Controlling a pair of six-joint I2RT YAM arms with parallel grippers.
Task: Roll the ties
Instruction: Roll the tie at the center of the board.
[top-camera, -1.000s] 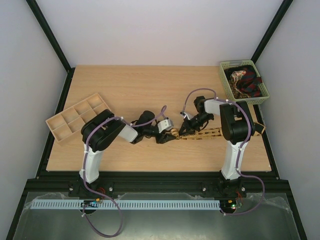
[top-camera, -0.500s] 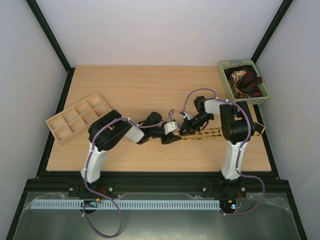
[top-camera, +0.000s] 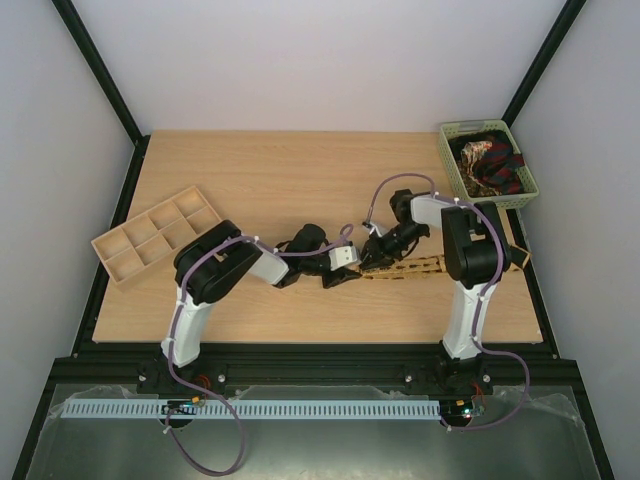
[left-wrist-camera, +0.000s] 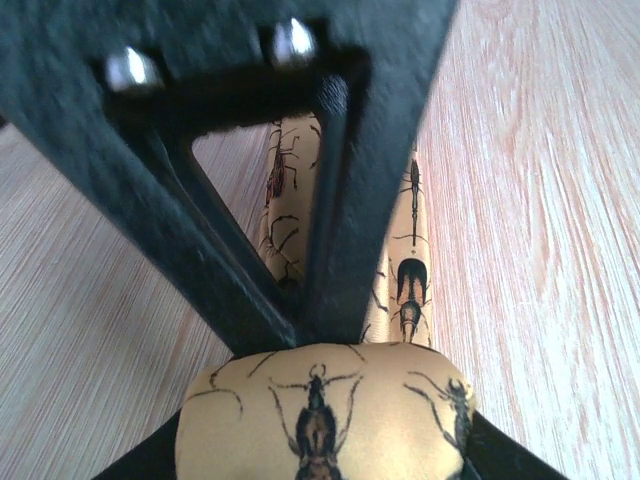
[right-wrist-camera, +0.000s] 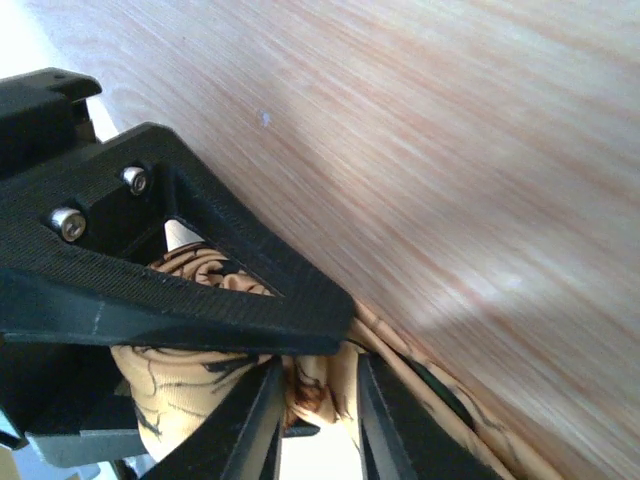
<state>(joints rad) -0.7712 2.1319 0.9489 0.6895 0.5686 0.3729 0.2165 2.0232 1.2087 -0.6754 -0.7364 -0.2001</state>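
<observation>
While within left gripper (left-wrist-camera: 325, 455), beetle-printed tan tie (left-wrist-camera: 320, 405).

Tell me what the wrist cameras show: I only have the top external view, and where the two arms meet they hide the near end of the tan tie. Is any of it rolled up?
Observer: Yes. The left wrist view shows a rolled end of the tie sitting between the left gripper's jaws, which press against both its sides.
Operator: And what does the right arm have?
Observer: In the right wrist view, bunched tie fabric lies between the right gripper's jaws, close under the left arm's black finger. I cannot tell whether they are pinching it.
</observation>
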